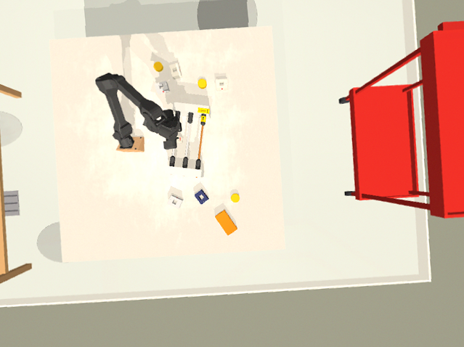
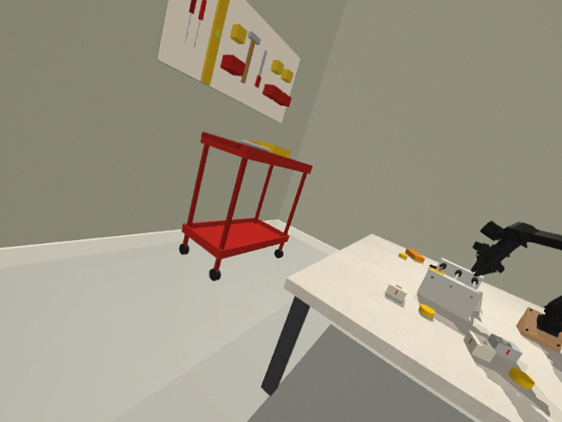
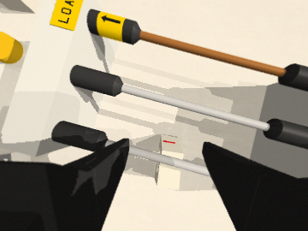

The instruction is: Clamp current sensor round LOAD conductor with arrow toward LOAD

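The copper LOAD conductor (image 1: 200,142) (image 3: 210,52) is the outermost of three rods on the white rack (image 2: 449,298) (image 3: 36,103). The yellow LOAD label (image 1: 203,110) (image 3: 66,14) lies at one end, beside a black-arrow band; no sensor is round this rod. My gripper (image 3: 165,145) is partly open and empty, above the nearest grey rod. A cream block (image 3: 168,176) with a red mark stands low under that rod, between the fingertips in view but farther down. More blocks with red marks are a grey one (image 1: 163,86) (image 2: 504,347) and a cream one (image 1: 175,69) (image 2: 479,345). I cannot tell which is the open sensor.
A white block (image 1: 221,83) (image 2: 396,293) and a yellow disc (image 1: 201,83) (image 2: 427,311) are beyond the label end. Past the other end are a white block (image 1: 175,201), a blue block (image 1: 198,198) and an orange box (image 1: 226,222). Another yellow disc (image 1: 157,66) is near the cream block.
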Tool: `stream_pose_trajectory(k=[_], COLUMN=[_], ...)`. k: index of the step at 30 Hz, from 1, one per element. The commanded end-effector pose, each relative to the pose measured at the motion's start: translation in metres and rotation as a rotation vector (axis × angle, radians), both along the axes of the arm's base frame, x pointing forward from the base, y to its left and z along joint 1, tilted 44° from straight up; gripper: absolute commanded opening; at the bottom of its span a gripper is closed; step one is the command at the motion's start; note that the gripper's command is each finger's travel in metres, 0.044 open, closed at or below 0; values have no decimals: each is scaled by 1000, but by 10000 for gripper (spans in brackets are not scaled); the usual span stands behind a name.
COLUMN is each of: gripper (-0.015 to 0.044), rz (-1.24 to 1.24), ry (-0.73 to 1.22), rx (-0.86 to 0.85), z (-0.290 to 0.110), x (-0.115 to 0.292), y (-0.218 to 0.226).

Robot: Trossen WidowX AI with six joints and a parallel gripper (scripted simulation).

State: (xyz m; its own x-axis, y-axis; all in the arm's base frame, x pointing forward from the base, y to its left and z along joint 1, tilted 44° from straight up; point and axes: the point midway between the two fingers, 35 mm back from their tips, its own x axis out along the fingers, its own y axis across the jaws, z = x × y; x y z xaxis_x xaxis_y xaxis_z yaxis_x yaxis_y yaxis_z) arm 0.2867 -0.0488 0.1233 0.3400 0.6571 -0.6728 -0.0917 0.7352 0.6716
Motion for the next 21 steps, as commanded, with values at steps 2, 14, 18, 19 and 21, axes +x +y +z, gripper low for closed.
stream_pose_trajectory(k=[2, 14, 18, 19, 21], gripper=[288, 288, 288, 288, 288], rz=[-41, -43, -43, -43, -43], ry=[109, 113, 113, 113, 113], rx=[9, 9, 8, 8, 7], z=[-40, -46, -51, -52, -55], x=[-56, -55, -53, -52, -51], y=[4, 8, 12, 13, 15])
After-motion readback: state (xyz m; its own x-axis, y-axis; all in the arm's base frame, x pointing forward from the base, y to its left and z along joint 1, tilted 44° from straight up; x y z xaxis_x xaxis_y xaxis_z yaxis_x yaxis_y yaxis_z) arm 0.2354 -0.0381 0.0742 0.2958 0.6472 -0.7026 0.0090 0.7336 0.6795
